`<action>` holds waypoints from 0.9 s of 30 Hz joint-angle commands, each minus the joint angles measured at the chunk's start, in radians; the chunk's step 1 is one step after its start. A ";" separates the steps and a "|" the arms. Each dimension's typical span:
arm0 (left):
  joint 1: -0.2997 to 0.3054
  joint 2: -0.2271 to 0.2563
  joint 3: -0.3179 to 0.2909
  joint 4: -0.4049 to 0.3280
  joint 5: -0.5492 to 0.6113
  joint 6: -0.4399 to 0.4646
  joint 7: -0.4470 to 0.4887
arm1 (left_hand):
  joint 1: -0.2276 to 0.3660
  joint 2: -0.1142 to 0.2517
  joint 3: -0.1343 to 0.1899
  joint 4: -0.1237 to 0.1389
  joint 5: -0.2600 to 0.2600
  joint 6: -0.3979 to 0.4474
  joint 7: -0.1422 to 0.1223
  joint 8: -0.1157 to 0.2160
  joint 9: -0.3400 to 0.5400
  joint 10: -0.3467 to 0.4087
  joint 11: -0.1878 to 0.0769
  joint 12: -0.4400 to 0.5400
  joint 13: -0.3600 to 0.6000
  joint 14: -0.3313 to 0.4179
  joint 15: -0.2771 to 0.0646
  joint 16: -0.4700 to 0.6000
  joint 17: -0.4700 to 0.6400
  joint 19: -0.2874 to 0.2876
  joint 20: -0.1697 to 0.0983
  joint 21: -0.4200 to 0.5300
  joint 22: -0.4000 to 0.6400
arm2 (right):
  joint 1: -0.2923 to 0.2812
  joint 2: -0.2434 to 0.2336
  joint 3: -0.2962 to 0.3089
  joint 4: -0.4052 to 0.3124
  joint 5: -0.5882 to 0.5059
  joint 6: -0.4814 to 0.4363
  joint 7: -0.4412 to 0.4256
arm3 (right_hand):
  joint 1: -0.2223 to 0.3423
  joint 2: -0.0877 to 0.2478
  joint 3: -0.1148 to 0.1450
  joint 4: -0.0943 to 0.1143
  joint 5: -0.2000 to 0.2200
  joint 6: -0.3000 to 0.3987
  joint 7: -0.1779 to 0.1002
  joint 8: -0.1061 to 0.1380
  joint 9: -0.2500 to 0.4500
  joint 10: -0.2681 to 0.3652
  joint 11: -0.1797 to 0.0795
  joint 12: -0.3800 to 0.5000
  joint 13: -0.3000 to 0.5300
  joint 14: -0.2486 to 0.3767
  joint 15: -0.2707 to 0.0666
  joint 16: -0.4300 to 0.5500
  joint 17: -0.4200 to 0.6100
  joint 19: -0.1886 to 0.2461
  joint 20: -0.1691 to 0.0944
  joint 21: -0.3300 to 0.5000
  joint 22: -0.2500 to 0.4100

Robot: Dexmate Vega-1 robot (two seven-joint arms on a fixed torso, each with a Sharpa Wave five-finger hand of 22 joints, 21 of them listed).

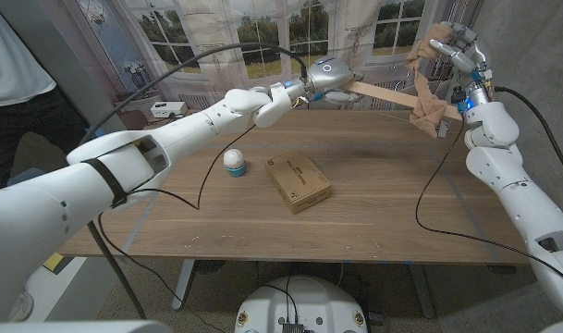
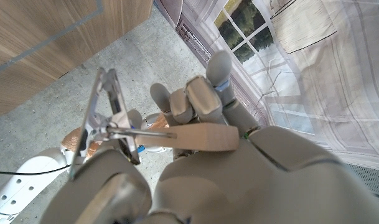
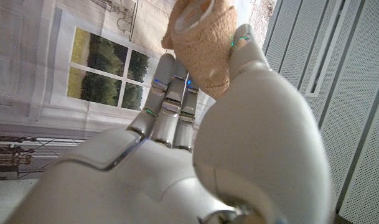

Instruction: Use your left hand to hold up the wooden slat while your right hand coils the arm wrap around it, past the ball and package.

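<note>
1. The ball [image 1: 235, 162] lies on the bench [image 1: 373, 227], just left of the package [image 1: 298, 183].
2. The slat [image 1: 385, 91] hangs over the bench's far edge, behind both.
3. The left hand [image 1: 329, 76] holds the slat's left end.
4. The wrap [image 1: 427, 104] sits at the slat's right end, under the right hand [image 1: 455, 44].

Wooden table before a printed window backdrop

The wooden table [image 1: 373, 222] has a dark plank top and stands on a grey concrete floor [image 2: 46, 118], which shows beneath it in the left wrist view. Behind the table hangs a fabric backdrop [image 1: 216, 37] printed with tall paned windows [image 1: 263, 32] that look out on green trees and lawn, with pale mouldings below. At the right stands a grey ribbed wall panel [image 3: 357, 93]. The light is soft and even.
</note>
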 commanded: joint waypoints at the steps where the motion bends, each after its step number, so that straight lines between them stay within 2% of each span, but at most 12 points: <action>1: 0.023 0.007 -0.034 -0.013 0.033 0.012 0.064 | -0.026 0.024 0.083 0.090 0.005 0.001 0.008 0.005 0.002 0.021 -0.019 0.006 0.003 -0.002 -0.003 0.001 0.000 0.003 -0.047 0.005 0.003 | 0.004 -0.043 -0.015 0.065 0.036 -0.146 -0.004 | 0.206 0.224 0.006 0.011 -0.002 0.109 0.109 -0.003 0.003 0.139 -0.142 0.000 0.003 0.243 -0.290 -0.003 0.000 -0.010 -0.121 -0.003 0.003; 4: 0.024 -0.003 -0.034 0.013 0.045 0.015 0.129 | -0.026 0.025 0.083 0.090 0.005 0.000 0.008 0.007 0.004 0.021 -0.021 0.006 0.003 -0.001 -0.003 0.001 0.000 0.003 -0.048 0.003 0.000 | -0.005 -0.059 -0.018 0.059 0.038 -0.178 -0.007 | 0.208 0.226 0.007 0.010 -0.003 0.108 0.111 -0.005 0.004 0.137 -0.138 -0.001 0.005 0.243 -0.291 -0.006 -0.004 -0.010 -0.120 -0.003 0.003; 9: 0.014 -0.017 -0.026 0.060 0.047 -0.008 0.223 | -0.026 0.025 0.083 0.090 0.005 0.000 0.010 0.006 0.004 0.021 -0.022 0.006 0.003 -0.001 -0.003 0.001 0.000 0.003 -0.048 0.003 0.000 | -0.013 -0.057 -0.012 0.073 0.046 -0.178 -0.017 | 0.211 0.229 0.008 0.009 -0.005 0.110 0.115 -0.007 0.003 0.142 -0.134 -0.004 0.000 0.244 -0.290 -0.008 -0.008 -0.009 -0.119 -0.001 0.004; 15: 0.019 -0.006 -0.025 0.033 0.047 0.021 0.200 | -0.027 0.025 0.084 0.090 0.005 -0.001 0.008 0.007 0.004 0.023 -0.021 0.006 0.003 -0.001 -0.002 0.001 0.001 0.003 -0.048 0.005 0.002 | -0.016 -0.066 -0.015 0.077 0.051 -0.187 0.001 | 0.211 0.229 0.008 0.009 -0.008 0.110 0.115 -0.010 0.002 0.142 -0.132 -0.005 0.002 0.246 -0.290 -0.008 -0.008 -0.008 -0.117 0.000 0.005; 17: 0.026 0.001 -0.026 0.012 0.056 0.044 0.189 | -0.027 0.025 0.084 0.091 0.005 -0.001 0.010 0.007 0.003 0.022 -0.023 0.005 0.003 0.000 -0.002 0.001 0.000 0.003 -0.048 0.006 0.003 | -0.015 -0.076 -0.018 0.078 0.062 -0.204 0.032 | 0.224 0.228 0.016 -0.003 -0.015 0.112 0.118 -0.013 0.001 0.145 -0.132 -0.007 0.001 0.247 -0.292 -0.006 -0.006 -0.006 -0.120 0.000 0.004; 20: 0.034 0.014 -0.025 -0.023 0.082 0.086 0.171 | -0.027 0.025 0.084 0.091 0.005 -0.001 0.009 0.007 0.003 0.022 -0.023 0.005 0.003 0.000 -0.002 0.001 0.000 0.004 -0.048 0.005 0.001 | -0.007 -0.119 -0.036 0.070 0.072 -0.270 0.103 | 0.227 0.226 0.020 -0.009 -0.023 0.122 0.126 -0.011 -0.001 0.156 -0.121 -0.008 -0.006 0.254 -0.292 -0.011 -0.017 -0.003 -0.118 0.003 0.005; 24: 0.047 0.024 -0.028 -0.058 0.103 0.130 0.148 | -0.027 0.025 0.084 0.091 0.005 -0.001 0.008 0.007 0.004 0.020 -0.025 0.005 0.003 0.000 -0.003 0.001 0.000 0.003 -0.048 0.005 0.002 | -0.007 -0.203 -0.073 0.019 0.062 -0.403 0.164 | 0.227 0.228 0.023 -0.011 -0.027 0.121 0.129 -0.014 -0.003 0.151 -0.119 -0.012 -0.007 0.257 -0.291 -0.012 -0.022 -0.001 -0.115 0.006 0.006; 27: 0.056 0.029 -0.032 -0.077 0.105 0.148 0.131 | -0.028 0.025 0.084 0.091 0.005 0.000 0.007 0.008 0.003 0.022 -0.025 0.005 0.003 0.000 -0.003 0.001 0.001 0.004 -0.048 0.006 0.002 | -0.016 -0.248 -0.090 -0.020 0.051 -0.465 0.186 | 0.226 0.230 0.026 -0.012 -0.030 0.118 0.133 -0.018 -0.004 0.149 -0.111 -0.014 -0.008 0.259 -0.290 -0.011 -0.022 -0.001 -0.112 0.007 0.006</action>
